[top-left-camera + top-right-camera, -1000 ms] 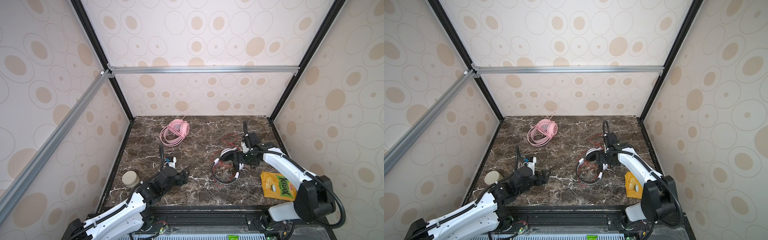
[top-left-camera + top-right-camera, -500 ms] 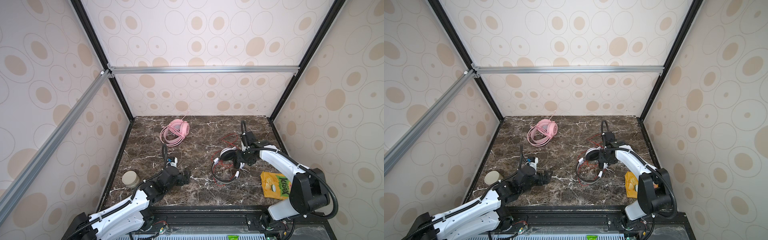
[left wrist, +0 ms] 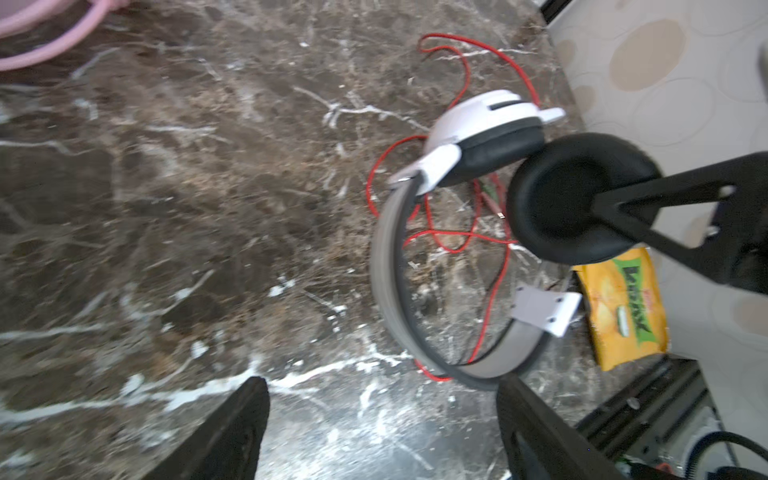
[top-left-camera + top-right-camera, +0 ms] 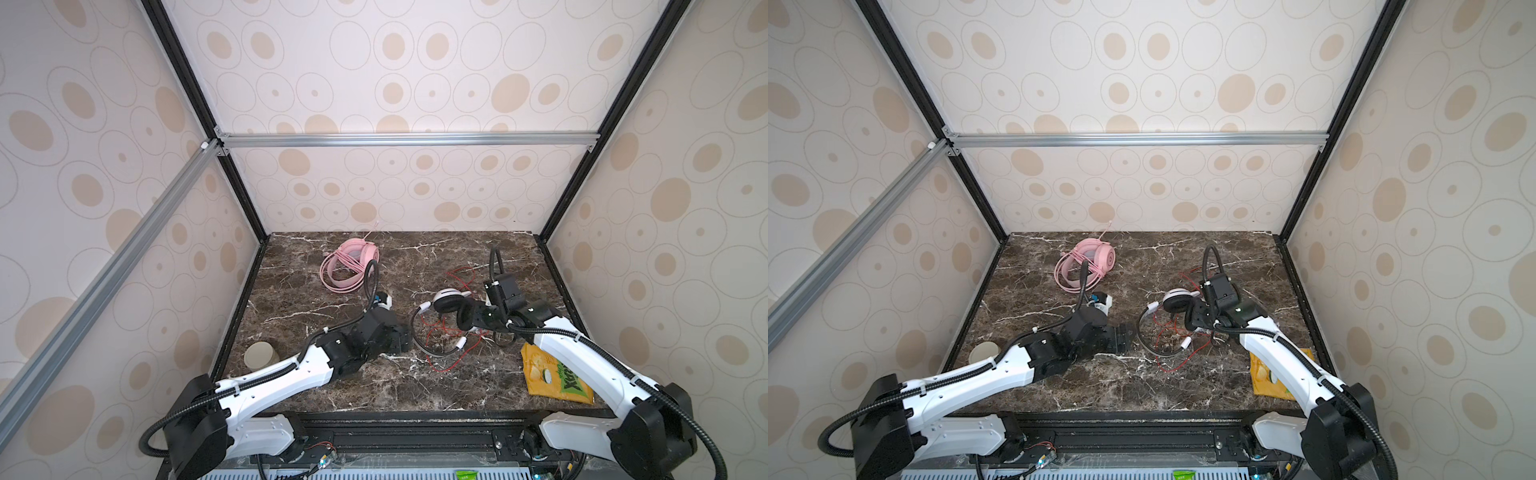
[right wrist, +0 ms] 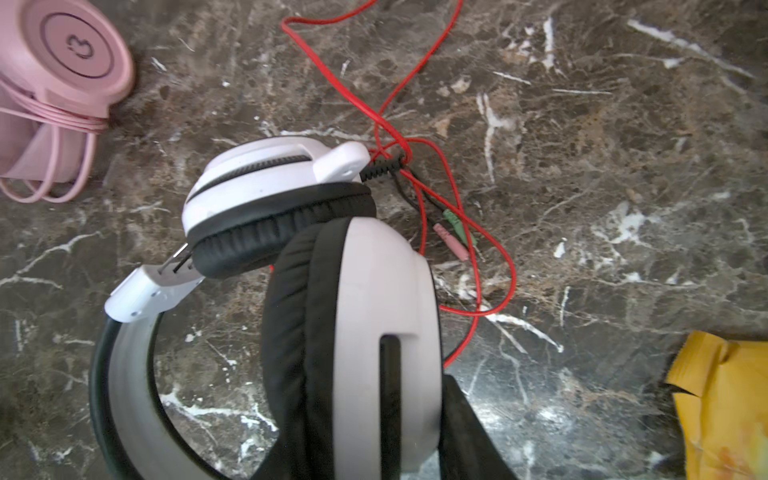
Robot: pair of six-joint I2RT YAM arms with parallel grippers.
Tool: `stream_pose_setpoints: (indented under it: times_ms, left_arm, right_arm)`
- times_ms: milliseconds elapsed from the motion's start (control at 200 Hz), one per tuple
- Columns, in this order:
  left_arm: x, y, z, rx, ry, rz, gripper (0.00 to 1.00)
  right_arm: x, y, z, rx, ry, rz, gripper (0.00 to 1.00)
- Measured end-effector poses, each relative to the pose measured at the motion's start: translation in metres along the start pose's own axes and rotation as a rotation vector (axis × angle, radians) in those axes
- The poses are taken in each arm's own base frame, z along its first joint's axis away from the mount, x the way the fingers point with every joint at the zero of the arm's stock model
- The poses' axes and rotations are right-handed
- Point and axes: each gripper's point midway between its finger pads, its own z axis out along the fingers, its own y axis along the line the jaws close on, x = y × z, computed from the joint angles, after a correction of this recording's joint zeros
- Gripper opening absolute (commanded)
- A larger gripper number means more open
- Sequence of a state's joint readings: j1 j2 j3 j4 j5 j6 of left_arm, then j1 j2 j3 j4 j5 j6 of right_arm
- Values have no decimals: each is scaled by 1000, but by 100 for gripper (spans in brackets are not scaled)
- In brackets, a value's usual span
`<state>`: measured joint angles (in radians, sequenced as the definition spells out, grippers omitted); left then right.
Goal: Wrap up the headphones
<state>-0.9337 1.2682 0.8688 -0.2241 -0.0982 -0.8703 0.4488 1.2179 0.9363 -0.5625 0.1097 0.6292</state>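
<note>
White-and-black headset [image 4: 448,297] is held up right of ctr, off the marble tabletop [image 4: 415,386]. Its silver headband [image 3: 384,270] bows toward the front edge and both cups are at the back end, so the long axis runs approx. front-to-back.

Right gripper [image 4: 470,319] is clamped on the front ear cup [image 5: 386,299] and holds it on edge, w/ the white shell facing right and the black pad facing the left arm (one black finger [image 3: 665,187] lies across the pad in the left wrist view). The other cup [image 5: 266,174] is tilted just beside it, pads close together.

Thin red cable [image 5: 332,73] trails loose, w/ loops behind the cups and more inside and in front of the band. Its pink and green plugs [image 5: 451,242] lie on the marble by the cups.

Left gripper [image 3: 382,436] is spread wide w/ nothing btwn its fingers, well above the table just left of the band. Can't tell if it touches the band.

Pink headset [image 4: 351,266] lies at the back, left of ctr, well apart from both grippers, w/ its pink cable [image 5: 70,120] coiled round it. Its cups are toward the back wall and the band points front-left.

Yellow chip bag [image 4: 548,376] lies flat at front-right, partly hidden by the right arm.
</note>
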Motion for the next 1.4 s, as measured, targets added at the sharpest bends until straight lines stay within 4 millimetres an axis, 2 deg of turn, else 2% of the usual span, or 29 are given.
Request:
stream_pose_setpoints:
  times_ms: [90,200,350,525,670,880,1060,1125,1240,1400]
  left_arm:
    - [3,-12,9,14,36,-43,81]
    - [18,-6,20,-22,99,-105,76]
    - [36,4,27,-72,172,-179,75]
    - [45,-9,29,-48,216,-270,76]
    - [45,-17,27,-36,215,-356,73]
    - [37,-12,22,-67,172,-481,68]
    - [37,-10,27,-130,181,-542,67]
    - [33,-15,32,-143,185,-551,63]
    - [27,-23,38,-151,187,-571,48]
    - [27,-21,40,-161,198,-583,28]
  right_arm:
    - [-1,10,-6,-11,-49,2,21]
    - [-1,16,-18,-18,-113,5,21]
    - [-4,20,-34,-36,-176,21,20]
    - [-6,25,-41,-37,-228,42,17]
    - [-2,23,-46,-24,-267,61,15]
    - [-7,20,-57,-17,-324,104,13]
    - [-6,22,-59,-14,-338,105,13]
    - [-5,23,-60,-14,-341,105,13]
    - [-5,23,-60,-9,-349,104,12]
    - [-6,22,-62,-3,-359,104,12]
